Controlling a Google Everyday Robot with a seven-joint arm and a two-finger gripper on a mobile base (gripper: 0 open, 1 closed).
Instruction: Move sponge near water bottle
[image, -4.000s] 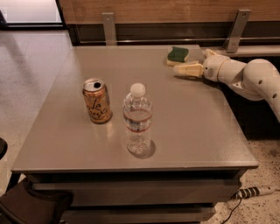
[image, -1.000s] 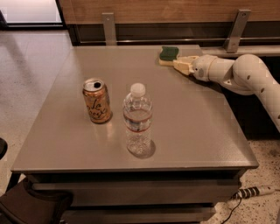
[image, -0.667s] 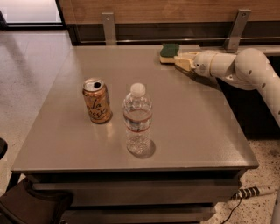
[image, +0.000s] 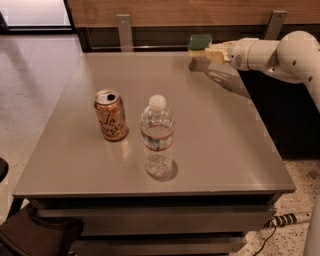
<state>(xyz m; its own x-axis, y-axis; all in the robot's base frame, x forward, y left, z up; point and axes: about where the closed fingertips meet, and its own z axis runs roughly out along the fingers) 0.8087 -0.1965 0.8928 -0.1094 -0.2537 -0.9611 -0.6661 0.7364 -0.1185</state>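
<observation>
1. Sponge (image: 200, 40) hangs at the far right corner of the surface (image: 225, 145), pinched by the claw (image: 209, 51). A shadow under it suggests it is lifted clear of the top.
2. The water bottle (image: 157, 136) stands upright near the front edge, well apart from the sponge. The can (image: 111, 116) is near it on the left of the view.
3. We judge the step in hand to be the carry toward the bottle.
4. To do it well, we should come in low on the side of the bottle away from the can.
5. We should set the sponge down near the bottle without touching it, since a light bottle may tip easily.
</observation>
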